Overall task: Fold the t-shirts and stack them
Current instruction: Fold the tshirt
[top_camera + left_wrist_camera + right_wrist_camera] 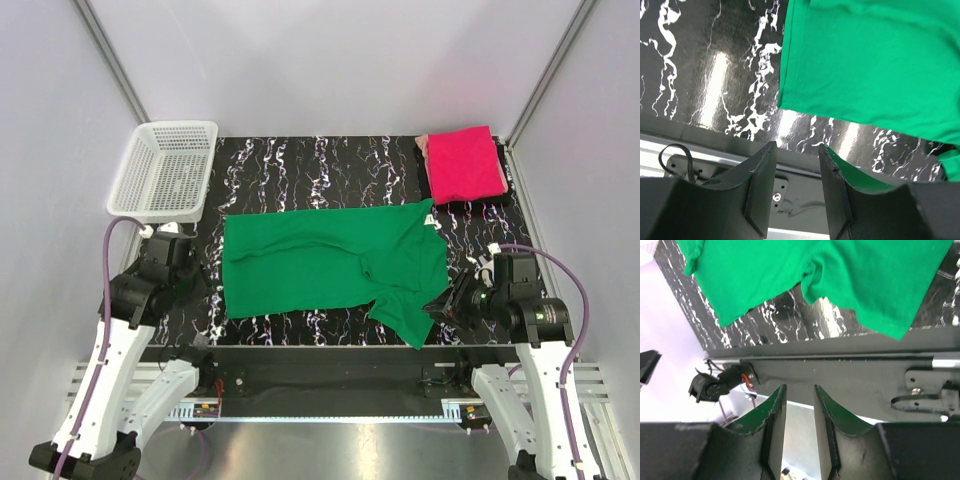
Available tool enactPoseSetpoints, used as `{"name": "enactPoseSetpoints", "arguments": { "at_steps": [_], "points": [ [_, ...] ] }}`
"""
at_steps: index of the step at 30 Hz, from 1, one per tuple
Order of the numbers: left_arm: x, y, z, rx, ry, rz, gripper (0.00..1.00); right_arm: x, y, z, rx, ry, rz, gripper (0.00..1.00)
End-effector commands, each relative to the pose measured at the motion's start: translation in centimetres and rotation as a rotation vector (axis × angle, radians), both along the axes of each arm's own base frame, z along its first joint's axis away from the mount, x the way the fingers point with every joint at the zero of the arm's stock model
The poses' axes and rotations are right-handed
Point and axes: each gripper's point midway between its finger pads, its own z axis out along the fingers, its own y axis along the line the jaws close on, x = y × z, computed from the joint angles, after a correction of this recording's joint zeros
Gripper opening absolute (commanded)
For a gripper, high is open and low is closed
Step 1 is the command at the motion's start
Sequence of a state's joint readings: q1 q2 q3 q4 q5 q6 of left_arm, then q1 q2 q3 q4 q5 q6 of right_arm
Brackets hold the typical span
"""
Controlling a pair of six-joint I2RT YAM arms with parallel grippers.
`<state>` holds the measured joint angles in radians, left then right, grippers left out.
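Nearest, the left end effector (797,145) and right end effector (800,387) are held part-open and empty off either end of the green t-shirt (320,260), seemingly so its edges can be pinched. It is folded in half lengthwise on the bench (330,160). Beyond its right end, the pink t-shirt (465,165) is laid folded, presumably as stack base; beyond its left, a basket (130,190) is set.

Two white-and-black arms (115,362), purple cables (106,285), curved dark jaws, one visible screw (776,197)
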<state>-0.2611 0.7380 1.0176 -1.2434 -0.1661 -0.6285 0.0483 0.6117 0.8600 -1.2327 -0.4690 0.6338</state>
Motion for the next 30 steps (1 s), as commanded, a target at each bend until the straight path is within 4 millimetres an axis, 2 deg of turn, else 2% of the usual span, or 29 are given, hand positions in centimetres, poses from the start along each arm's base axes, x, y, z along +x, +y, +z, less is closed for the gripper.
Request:
{"name": "enactPoseSetpoints", "arguments": {
  "at_steps": [1, 5, 7, 9, 14, 15, 21, 25, 30],
  "points": [
    [-0.2, -0.1, -0.3, 0.013, 0.005, -0.035, 0.45, -0.9, 0.5, 1.3, 0.041, 0.024, 0.001, 0.34],
    [0.6, 0.1, -0.8, 0.062, 0.020, -0.037, 0.48, -1.3, 0.1, 2.7, 0.011, 0.037, -0.002, 0.34],
    [1.8, -0.3, -1.9, 0.063, 0.035, -0.032, 0.49, -1.0, -0.1, 3.0, 0.004, 0.040, -0.016, 0.34],
    [2.7, -0.7, -4.0, 0.069, 0.108, -0.019, 0.49, -0.3, 0.1, 3.9, 0.016, 0.033, -0.023, 0.34],
    [6.4, -3.8, -7.2, -0.024, 0.202, -0.010, 0.49, 2.0, 0.6, 6.1, 0.049, -0.030, -0.016, 0.34],
    [7.6, -4.1, -7.3, -0.039, 0.176, 0.010, 0.49, 2.2, 0.8, 6.2, 0.058, -0.034, -0.004, 0.34],
    [11.8, -4.5, -8.6, -0.001, 0.205, 0.052, 0.51, 3.1, 1.2, 5.0, 0.050, 0.008, 0.087, 0.34],
    [13.3, -4.4, -9.2, 0.025, 0.223, 0.069, 0.53, 2.6, 1.2, 4.5, 0.048, 0.002, 0.097, 0.35],
    [14.8, -4.0, -10.6, 0.036, 0.259, 0.066, 0.55, 1.8, 1.4, 2.7, 0.063, 0.054, 0.107, 0.35]
  ]
}}
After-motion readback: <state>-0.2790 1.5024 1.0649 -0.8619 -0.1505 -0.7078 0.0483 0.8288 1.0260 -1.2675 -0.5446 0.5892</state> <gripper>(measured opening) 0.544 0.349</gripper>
